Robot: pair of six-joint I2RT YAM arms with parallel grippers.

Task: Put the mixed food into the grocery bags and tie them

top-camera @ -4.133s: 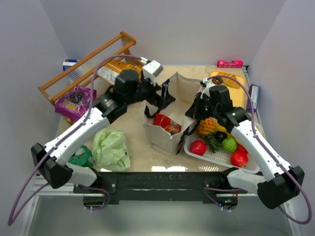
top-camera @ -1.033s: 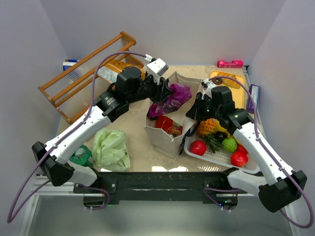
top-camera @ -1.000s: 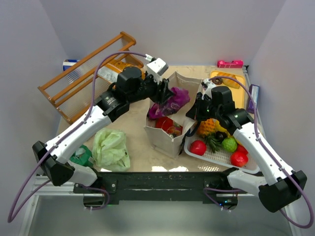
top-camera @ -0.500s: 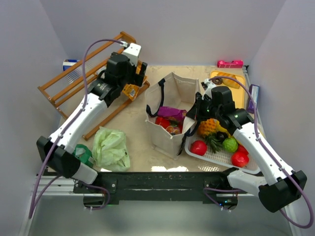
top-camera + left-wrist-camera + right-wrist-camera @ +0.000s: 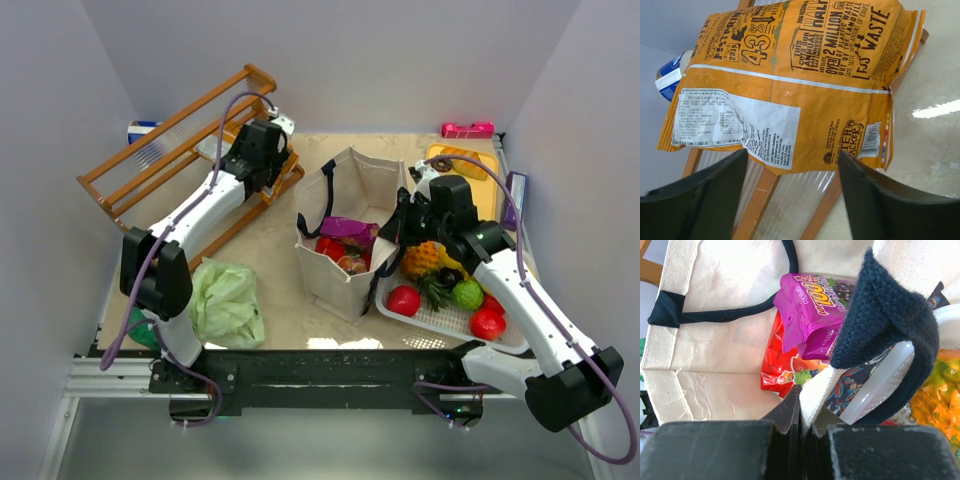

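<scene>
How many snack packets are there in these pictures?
3. A purple packet and a red packet lie inside the tote; an orange packet rests on the wooden rack. More may be hidden deeper in the tote.

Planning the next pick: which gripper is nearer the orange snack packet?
Left. The left gripper is open over the orange packet; the right gripper pinches the tote rim, far off.

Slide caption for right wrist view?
Right end effector pinches the tote rim; purple packet and red packet lie inside.
</scene>
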